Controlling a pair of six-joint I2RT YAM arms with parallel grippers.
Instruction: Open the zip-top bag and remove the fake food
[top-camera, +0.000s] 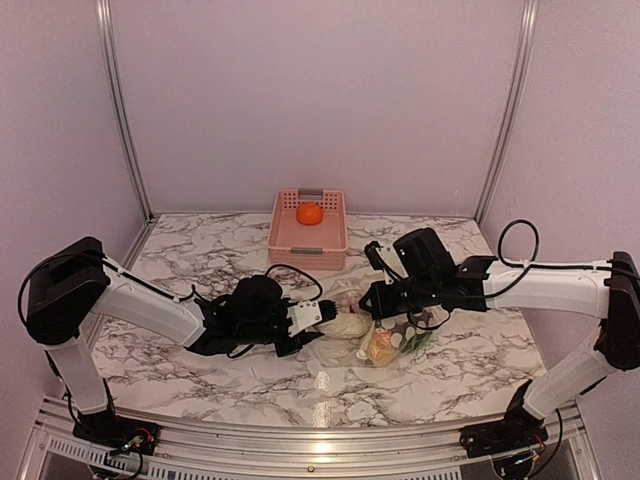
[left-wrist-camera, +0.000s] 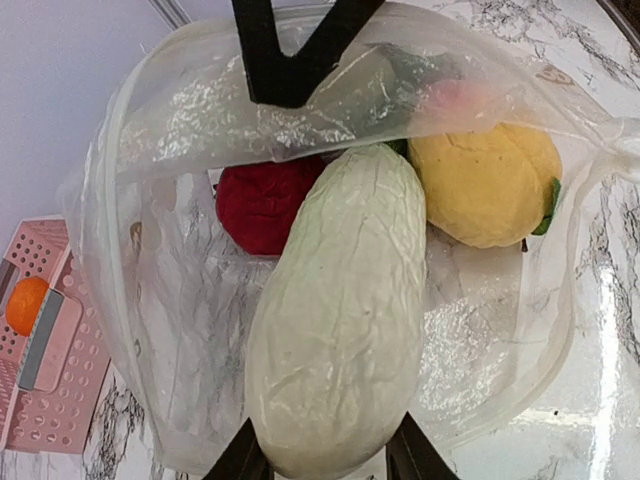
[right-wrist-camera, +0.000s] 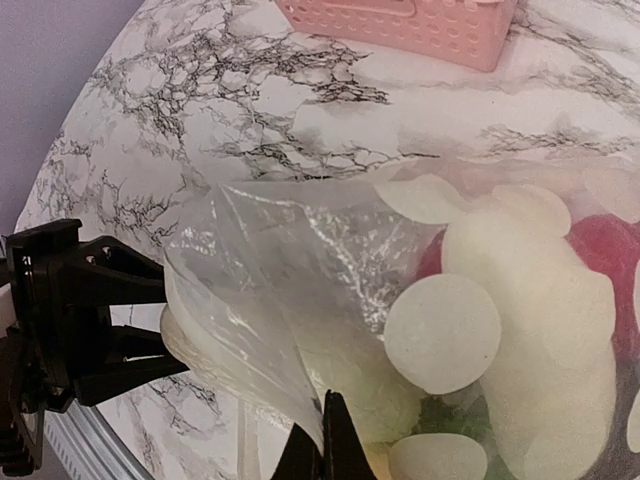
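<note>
Bag (left-wrist-camera: 150, 300): right gripper (right-wrist-camera: 322, 445) pinches top film, holding mouth open. Pale vegetable (left-wrist-camera: 330, 330): fingers of left gripper (left-wrist-camera: 325, 462) clasp it, for pulling out. Basket (top-camera: 305, 258), 12 o'clock: holds orange (top-camera: 309, 213).

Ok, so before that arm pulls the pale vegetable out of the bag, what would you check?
1. Mouth of the zip-top bag open: ok, it gapes wide.
2. Top lip pinched by the right gripper: ok, shut on the plastic.
3. Grip of the left gripper on the pale toy cabbage: ok, fingers press both sides.
4. Cabbage clear of the bag: not ok, most of it lies inside.
5. The red piece and yellow piece out of the way: cannot tell, both lie against it.
6. Room in the pink basket: ok, only an orange inside.
</note>
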